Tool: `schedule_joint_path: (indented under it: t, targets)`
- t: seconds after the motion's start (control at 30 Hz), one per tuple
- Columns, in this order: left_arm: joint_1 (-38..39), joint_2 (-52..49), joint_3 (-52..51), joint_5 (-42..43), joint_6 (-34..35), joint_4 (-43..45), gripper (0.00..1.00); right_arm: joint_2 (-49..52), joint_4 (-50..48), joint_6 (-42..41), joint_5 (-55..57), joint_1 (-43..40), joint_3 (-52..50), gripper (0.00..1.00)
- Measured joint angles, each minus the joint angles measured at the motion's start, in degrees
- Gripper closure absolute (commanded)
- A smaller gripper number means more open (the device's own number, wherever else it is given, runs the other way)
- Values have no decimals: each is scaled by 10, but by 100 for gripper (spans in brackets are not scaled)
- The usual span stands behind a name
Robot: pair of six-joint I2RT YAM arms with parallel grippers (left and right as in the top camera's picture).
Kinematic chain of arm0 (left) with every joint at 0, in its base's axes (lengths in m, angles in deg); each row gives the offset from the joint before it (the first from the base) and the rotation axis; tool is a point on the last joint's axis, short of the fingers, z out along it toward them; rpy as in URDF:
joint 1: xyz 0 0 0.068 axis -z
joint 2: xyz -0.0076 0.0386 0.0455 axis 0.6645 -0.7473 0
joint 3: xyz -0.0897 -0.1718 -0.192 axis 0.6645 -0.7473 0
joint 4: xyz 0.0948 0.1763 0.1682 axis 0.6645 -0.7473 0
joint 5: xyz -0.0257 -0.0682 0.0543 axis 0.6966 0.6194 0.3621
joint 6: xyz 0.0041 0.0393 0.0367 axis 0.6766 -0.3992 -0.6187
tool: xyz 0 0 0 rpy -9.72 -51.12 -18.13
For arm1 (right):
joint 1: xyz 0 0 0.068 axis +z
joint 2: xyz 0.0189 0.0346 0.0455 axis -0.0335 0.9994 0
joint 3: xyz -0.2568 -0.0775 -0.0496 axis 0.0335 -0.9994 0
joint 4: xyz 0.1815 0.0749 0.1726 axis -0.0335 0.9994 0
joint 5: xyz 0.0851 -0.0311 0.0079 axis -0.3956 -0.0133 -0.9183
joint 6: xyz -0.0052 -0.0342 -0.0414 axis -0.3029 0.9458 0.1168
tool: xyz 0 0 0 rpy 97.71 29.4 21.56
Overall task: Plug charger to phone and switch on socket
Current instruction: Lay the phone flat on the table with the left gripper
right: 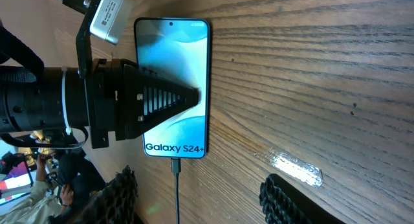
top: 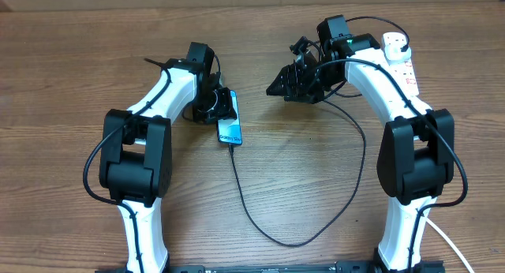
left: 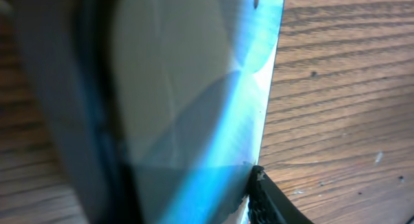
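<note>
Overhead view, nearest you first: the charger (top: 292, 244) lies in a slack loop on the table (top: 63, 68), thin and limp. It will not push or steer, so any hold belongs at the stiff connector end, never mid-cable.

Follow that cable up and left to the phone (top: 230, 125), flat on the wood at centre-left with its screen lit. From the right wrist camera the connector looks seated in the phone's near end, so you'd judge the plugging done. The phone is slim, rigid and light with a slick glass face, so take it by the long edges, not the screen.

The left gripper (top: 215, 109) sits right on the phone from the left, one finger (right: 168, 101) lying across the screen. You cannot tell whether it is clamped or let go.

Farther right, the right gripper (top: 288, 84) hovers with fingers spread and nothing between them, well apart from the phone.

Farthest right is the socket (top: 401, 58), a hard, light strip that may skid. Press its switch straight down.
</note>
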Motion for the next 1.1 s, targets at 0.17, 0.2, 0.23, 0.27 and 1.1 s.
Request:
schedule_joint_path:
  t: [0.17,0.2,0.23,0.27,1.1]
  targets:
    - [0,0,7,-29,0,-12,61,0,0,0,0,0,0,39]
    - [0,0,7,-30,0,-12,60,0,0,0,0,0,0,39]
    - [0,1,7,-33,0,-12,60,0,0,0,0,0,0,39]
    - [0,1,7,-37,0,-12,60,0,0,0,0,0,0,39]
    - [0,3,9,-54,0,-16,51,0,1,0,0,0,0,39]
